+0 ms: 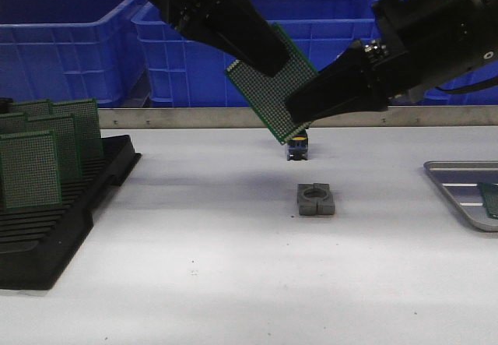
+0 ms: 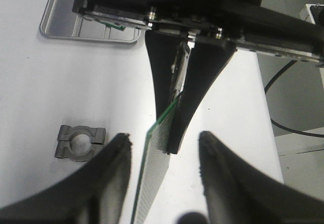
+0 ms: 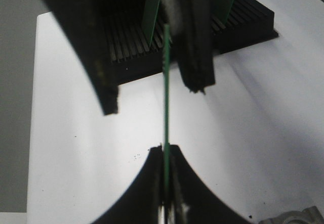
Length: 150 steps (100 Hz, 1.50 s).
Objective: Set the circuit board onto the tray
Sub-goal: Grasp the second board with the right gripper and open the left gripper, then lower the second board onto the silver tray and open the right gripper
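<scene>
Green circuit board [image 1: 268, 86] tilted, corner down, in right tool [image 1: 299, 111]

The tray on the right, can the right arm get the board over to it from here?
Probably yes. The right hand grips the circuit board in mid-air, the left hand's fingers stand open around it, and only bare table lies before the tray.

- Green perforated circuit boards: one held in the air [image 1: 268, 88], five standing in the rack [image 1: 31, 166], one partly visible on the tray
- Black slotted rack [image 1: 47, 236]: one
- Grey metal tray [image 1: 455, 193]: one
- Blue plastic crates [image 1: 70, 41]: three, possibly more
- Grey metal clamp block [image 1: 316, 199]: one
- Small blue-and-yellow part [image 1: 297, 149]: one
- Grippers: two
</scene>
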### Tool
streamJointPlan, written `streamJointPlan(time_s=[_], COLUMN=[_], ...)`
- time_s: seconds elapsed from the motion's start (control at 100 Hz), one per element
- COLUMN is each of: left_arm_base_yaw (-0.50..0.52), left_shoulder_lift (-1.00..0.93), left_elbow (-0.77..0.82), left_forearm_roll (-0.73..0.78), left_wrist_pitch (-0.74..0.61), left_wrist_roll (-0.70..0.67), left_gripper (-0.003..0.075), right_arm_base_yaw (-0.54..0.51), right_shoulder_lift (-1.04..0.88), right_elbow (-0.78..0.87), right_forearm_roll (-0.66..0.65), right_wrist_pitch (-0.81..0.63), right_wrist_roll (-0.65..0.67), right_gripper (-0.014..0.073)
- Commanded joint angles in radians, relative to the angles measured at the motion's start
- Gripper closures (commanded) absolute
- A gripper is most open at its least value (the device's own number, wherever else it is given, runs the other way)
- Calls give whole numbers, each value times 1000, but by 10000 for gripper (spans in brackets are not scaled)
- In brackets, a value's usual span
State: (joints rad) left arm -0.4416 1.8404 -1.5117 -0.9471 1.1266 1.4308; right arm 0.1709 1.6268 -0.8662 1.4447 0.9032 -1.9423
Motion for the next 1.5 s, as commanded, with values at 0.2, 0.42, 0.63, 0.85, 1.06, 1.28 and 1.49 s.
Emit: streamJointPlan(time_s=[0.2,0.42,0.63,0.85,1.06,1.28,1.49], left_arm_base_yaw=[6,11,11,11,11,11,11], left_shoulder_lift=[-50,-50,-50,-50,-50,-50,-50], left_elbow=[-32,-32,-32,-32,-32,-32,-32], left_forearm_roll=[-67,-69,-90,-97,-97,-97,-94], left_wrist_pitch=[-61,-63,-63,-63,-63,-63,-58], left_wrist_roll=[-13,-13,-13,-13,-13,-13,-22], left_gripper=[191,192,199,209,209,209,232], right_arm_base_yaw=[-27,-136,-296,-415,-454,-455,-455], right_shoulder_lift=[-36,-36,-36,-35,-33,-33,-33], right_elbow=[-23,-23,-21,25,26,26,26], right_forearm_roll=[-49,-158,-160,-160,-160,-160,-161], right_wrist_pitch=[-14,-61,-161,-339,-360,-363,-360], right_wrist_roll=[490,767,840,840,840,840,840], right_gripper=[662,662,662,662,643,108,-45])
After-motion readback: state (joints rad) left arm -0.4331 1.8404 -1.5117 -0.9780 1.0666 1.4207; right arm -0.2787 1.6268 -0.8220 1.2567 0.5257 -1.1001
